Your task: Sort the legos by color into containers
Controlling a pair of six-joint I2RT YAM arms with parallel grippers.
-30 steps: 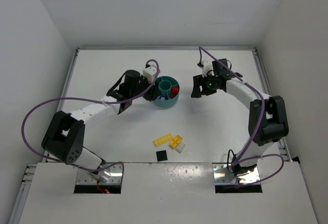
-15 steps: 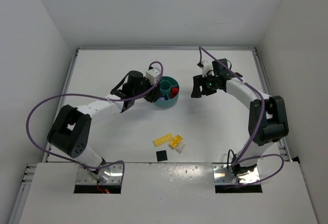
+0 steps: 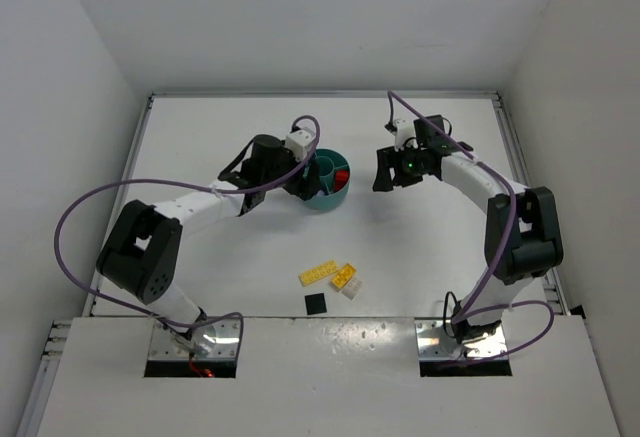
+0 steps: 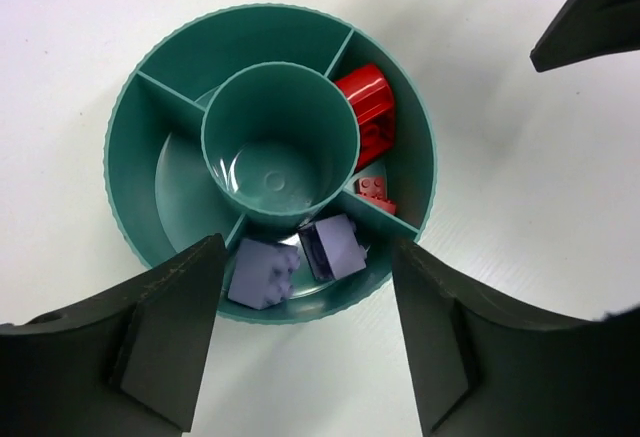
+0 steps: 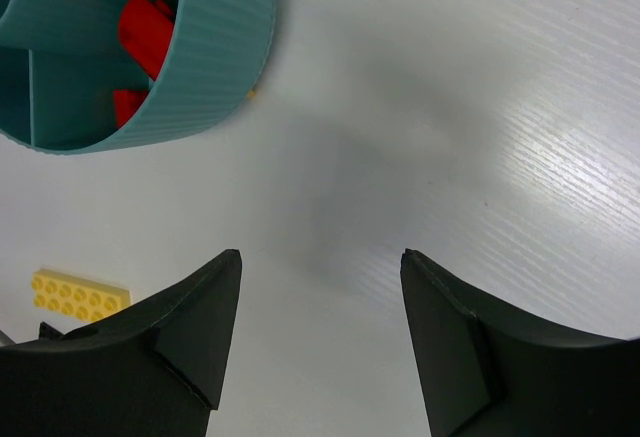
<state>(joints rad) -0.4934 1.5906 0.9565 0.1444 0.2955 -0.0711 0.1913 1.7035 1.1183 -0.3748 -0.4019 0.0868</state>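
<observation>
Left wrist view looks straight down on the teal dish (image 4: 125, 172), with the left gripper (image 4: 305, 262) hanging right above its near section, fingers wide apart and nothing between them. Two purple bricks (image 4: 333, 247) lie in that section directly under the gap, so the pose reads as one for dropping into the purple compartment rather than for picking anything up. Red bricks (image 4: 366, 100) fill the section to the right, kept apart from the purple by a divider; the middle cup (image 4: 272, 172) and the other sections look bare, presumably left for yellow and off-white. The right gripper (image 5: 320, 292) hovers over the white table (image 3: 250, 257) just beside the dish, its fingers also spread and holding nothing; standing off there likely keeps it out of the other arm's way. From above, the unsorted pieces lie together near the robot's edge, well apart from the dish: a flat yellow plate (image 3: 318, 273), a yellow brick (image 3: 344, 277) and an off-white brick (image 3: 353, 289), with a small black square (image 3: 316, 303) just beside them. Roughly half the sorting seems done, and either arm must reach back to that cluster.
</observation>
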